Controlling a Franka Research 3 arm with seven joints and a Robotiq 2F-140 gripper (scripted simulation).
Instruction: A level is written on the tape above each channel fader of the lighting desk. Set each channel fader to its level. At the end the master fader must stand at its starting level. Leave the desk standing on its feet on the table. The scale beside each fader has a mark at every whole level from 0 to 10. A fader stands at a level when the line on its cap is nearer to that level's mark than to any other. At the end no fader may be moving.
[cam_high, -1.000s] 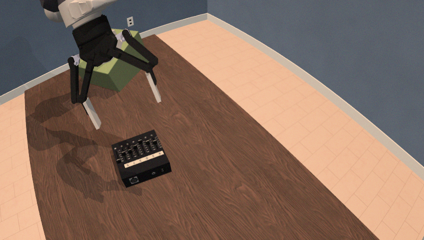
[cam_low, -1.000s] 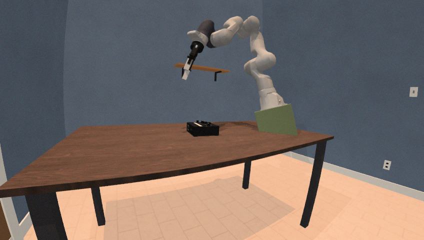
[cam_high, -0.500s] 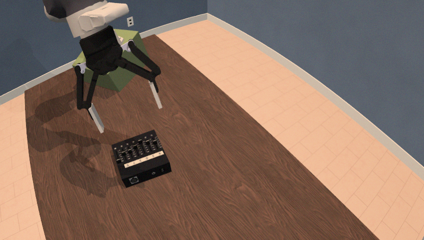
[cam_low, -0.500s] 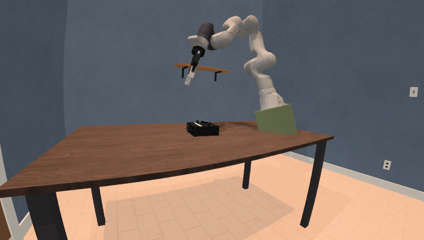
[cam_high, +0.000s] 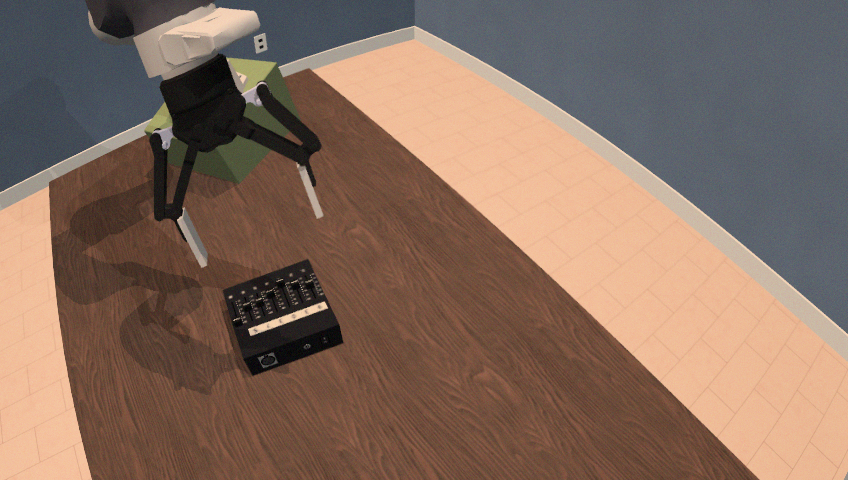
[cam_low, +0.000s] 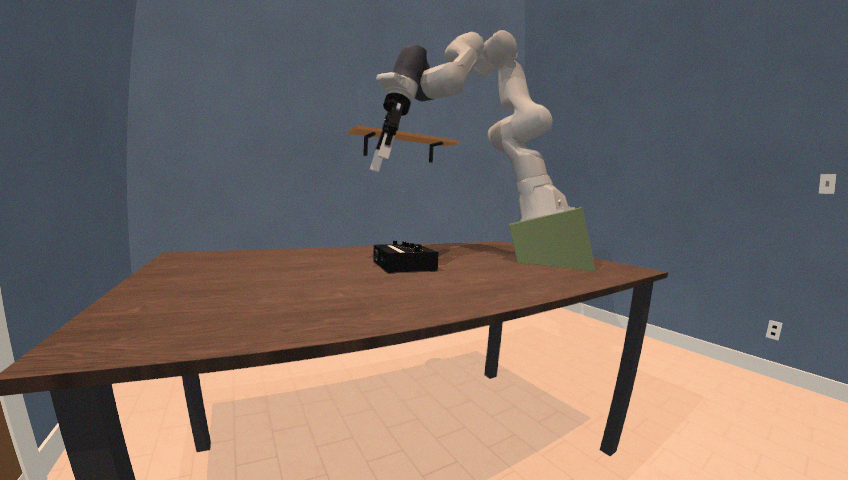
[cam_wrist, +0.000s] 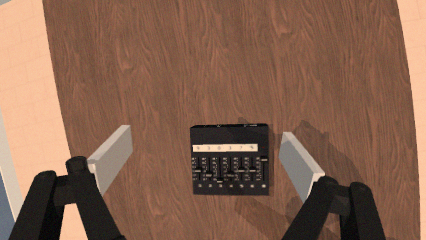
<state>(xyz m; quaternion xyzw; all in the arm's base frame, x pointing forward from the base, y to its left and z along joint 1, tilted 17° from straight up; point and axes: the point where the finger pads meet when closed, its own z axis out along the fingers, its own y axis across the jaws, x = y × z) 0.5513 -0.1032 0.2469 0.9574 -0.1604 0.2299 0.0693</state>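
The black lighting desk (cam_high: 281, 316) stands flat on the brown table, with a row of several faders and a pale tape strip (cam_high: 288, 318) along them. It also shows in the exterior view (cam_low: 405, 256) and in the wrist view (cam_wrist: 230, 159), where the tape (cam_wrist: 225, 148) lies above the faders (cam_wrist: 227, 172). The writing on the tape is too small to read. My gripper (cam_high: 257, 221) is wide open and empty, high above the desk and pointing down at it. It also shows in the exterior view (cam_low: 377, 155). In the wrist view (cam_wrist: 205, 161) the desk lies between its fingers.
The arm's green base block (cam_high: 229, 127) stands at the table's far end behind the desk. A small wooden wall shelf (cam_low: 403, 137) hangs on the wall behind the gripper. The table's edges (cam_low: 333, 344) drop to a tiled floor.
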